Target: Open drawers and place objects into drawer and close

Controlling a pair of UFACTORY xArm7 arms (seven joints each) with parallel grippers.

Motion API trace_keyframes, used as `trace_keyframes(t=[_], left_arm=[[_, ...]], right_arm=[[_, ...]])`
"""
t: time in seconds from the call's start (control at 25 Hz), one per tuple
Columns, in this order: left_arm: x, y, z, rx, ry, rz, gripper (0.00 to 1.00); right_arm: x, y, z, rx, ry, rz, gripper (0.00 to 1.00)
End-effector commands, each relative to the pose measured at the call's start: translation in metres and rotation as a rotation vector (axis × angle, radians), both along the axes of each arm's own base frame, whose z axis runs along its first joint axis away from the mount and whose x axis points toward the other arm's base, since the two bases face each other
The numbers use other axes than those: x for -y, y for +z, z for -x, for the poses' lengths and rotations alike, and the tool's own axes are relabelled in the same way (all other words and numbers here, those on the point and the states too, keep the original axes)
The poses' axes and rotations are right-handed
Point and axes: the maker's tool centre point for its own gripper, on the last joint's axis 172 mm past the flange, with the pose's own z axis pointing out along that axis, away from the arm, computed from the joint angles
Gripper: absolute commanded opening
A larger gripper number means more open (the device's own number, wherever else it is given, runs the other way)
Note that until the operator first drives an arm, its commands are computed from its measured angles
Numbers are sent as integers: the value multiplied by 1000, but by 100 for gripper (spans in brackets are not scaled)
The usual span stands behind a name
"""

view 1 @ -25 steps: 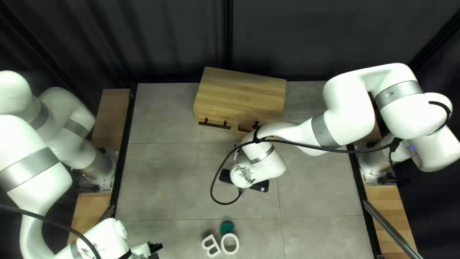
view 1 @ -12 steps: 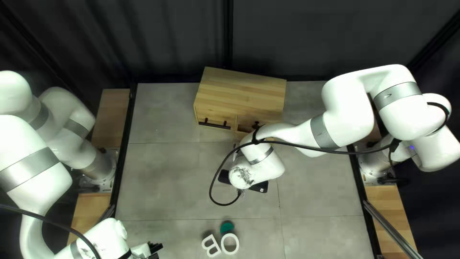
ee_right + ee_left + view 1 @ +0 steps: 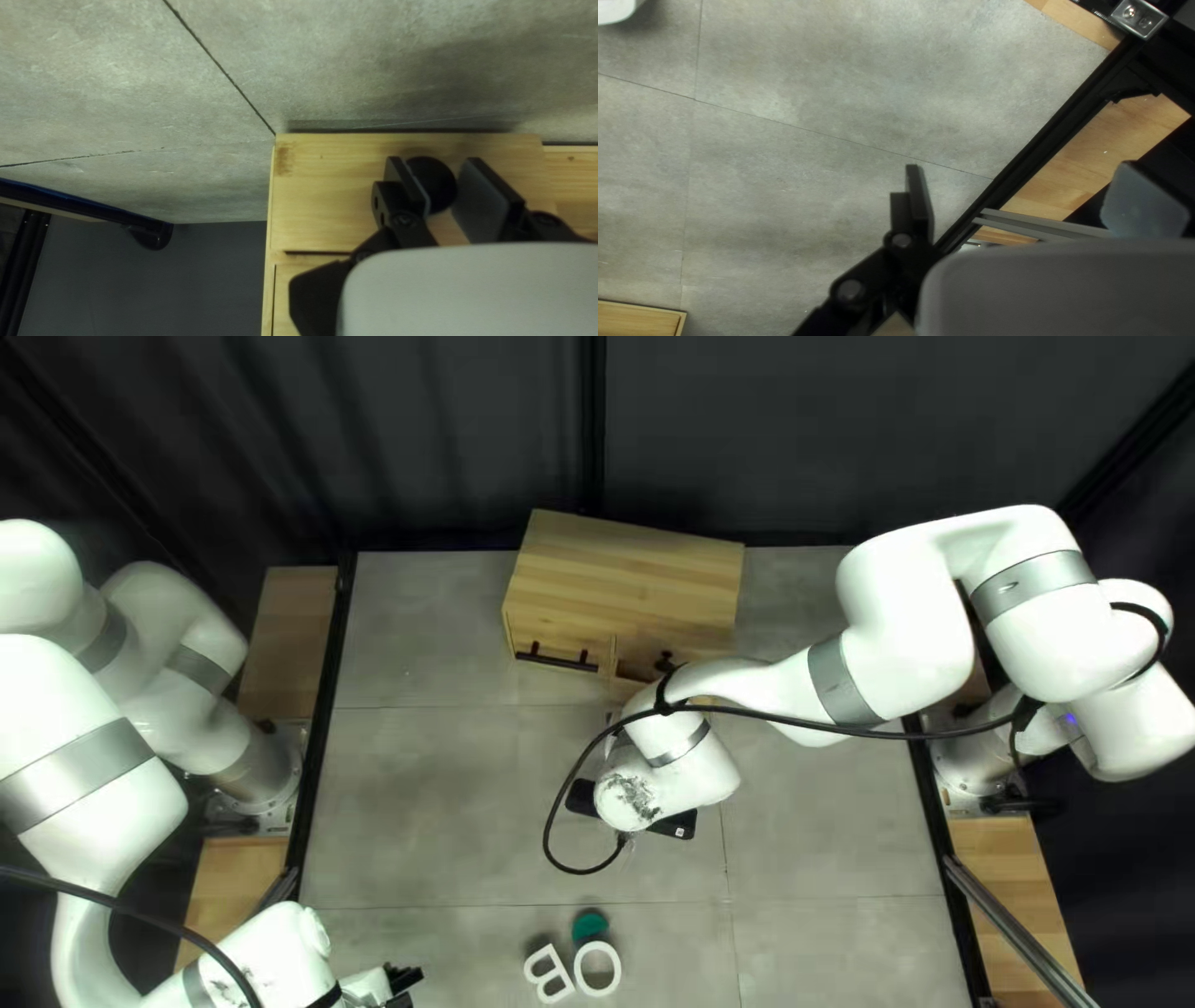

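Top left view hides my right gripper (image 3: 441, 191).
Its wrist view shows it spread around a black knob (image 3: 436, 183); my left gripper (image 3: 406, 981) gapes wide.

1. White cut-out letter B (image 3: 548, 973), lying on the table (image 3: 436, 809).
2. White cut-out letter O (image 3: 580, 968), or zero, on the table just beside the B.
3. Black object (image 3: 667, 824): pale mark, too small to read.

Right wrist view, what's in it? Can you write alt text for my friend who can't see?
The robot's right gripper is right at a round black knob on a light wooden cabinet. Beside the cabinet is a grey tabletop with thin dark lines.
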Motion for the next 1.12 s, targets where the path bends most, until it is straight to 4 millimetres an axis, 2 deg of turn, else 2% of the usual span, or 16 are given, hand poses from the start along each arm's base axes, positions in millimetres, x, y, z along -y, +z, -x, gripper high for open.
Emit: trace_keyframes(t=[0.04, 0.4, 0.44, 0.48, 0.52, 0.68, 0.8, 1.12], left_arm=[[0, 0, 0, 0, 0, 0, 100], [0, 0, 0, 0, 0, 0, 100], [0, 0, 0, 0, 0, 0, 100], [0, 0, 0, 0, 0, 0, 100], [0, 0, 0, 0, 0, 0, 100], [0, 0, 0, 0, 0, 0, 100], [0, 0, 0, 0, 0, 0, 100], [0, 0, 0, 0, 0, 0, 100]], right_arm=[[-3, 2, -1, -1, 2, 2, 4], [-6, 3, -4, -3, 6, 2, 4], [-7, 3, -4, -3, 7, 2, 9], [-8, 4, -4, -3, 8, 2, 38], [-8, 5, -4, -3, 8, 2, 100], [-14, 13, -7, -2, 11, 2, 100], [-14, 10, -5, -1, 6, 2, 100], [0, 1, -4, 6, -56, 5, 100]])
